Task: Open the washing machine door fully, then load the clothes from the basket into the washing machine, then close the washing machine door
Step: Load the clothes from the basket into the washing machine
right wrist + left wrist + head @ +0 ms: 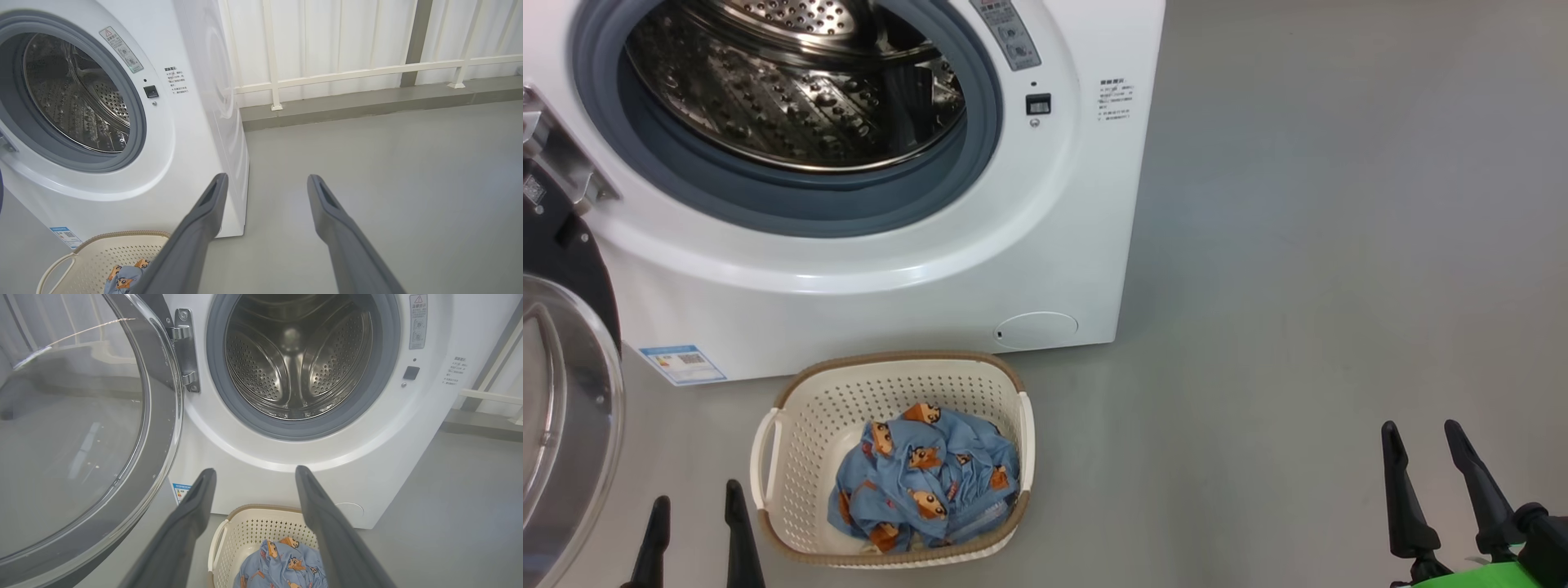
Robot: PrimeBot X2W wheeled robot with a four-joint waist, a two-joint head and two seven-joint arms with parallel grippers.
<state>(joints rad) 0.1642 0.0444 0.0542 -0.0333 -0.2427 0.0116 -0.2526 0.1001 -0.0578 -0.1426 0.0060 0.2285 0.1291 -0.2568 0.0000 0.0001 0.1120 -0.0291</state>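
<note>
The white washing machine [980, 269] stands with its steel drum [792, 90] exposed. Its door [564, 408] is swung wide to the left, and its glass bowl [69, 428] shows large in the left wrist view. On the floor in front sits the cream basket [805, 425] with light blue animal-print clothes [927, 482] in it. My left gripper [694, 510] is open just left of the basket, with nothing between its fingers. My right gripper [1425, 441] is open over bare floor, far right of the basket. The basket [245, 535] and clothes [282, 563] lie between the left fingers' view.
Grey floor [1298, 286] spreads to the right of the machine. A white railing [347, 73] and a low curb [367, 102] run along the wall behind. The machine's side panel [220, 94] faces that open floor.
</note>
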